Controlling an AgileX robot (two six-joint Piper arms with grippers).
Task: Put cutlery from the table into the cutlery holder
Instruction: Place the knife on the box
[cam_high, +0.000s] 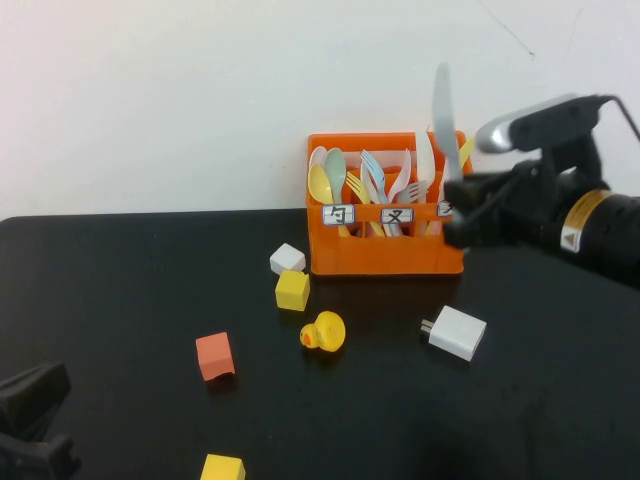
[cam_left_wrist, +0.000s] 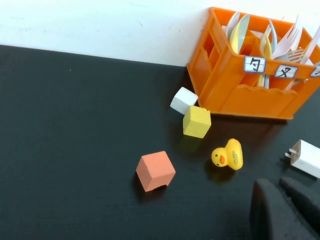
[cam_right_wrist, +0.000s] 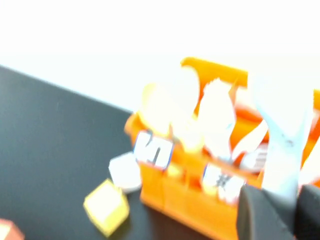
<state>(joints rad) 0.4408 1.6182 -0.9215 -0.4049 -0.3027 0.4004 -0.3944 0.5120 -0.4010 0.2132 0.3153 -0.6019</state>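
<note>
High view: I have the right gripper (cam_high: 462, 205) at the crate's right end, clamped on the grey-blue knife (cam_high: 444, 120), which stands nearly upright above the cutlery holder (cam_high: 385, 250). That orange crate sits at the table's (cam_high: 130, 290) back edge, spoons and forks already inside. My left gripper (cam_left_wrist: 280, 210) rests closed near the front left corner.
</note>
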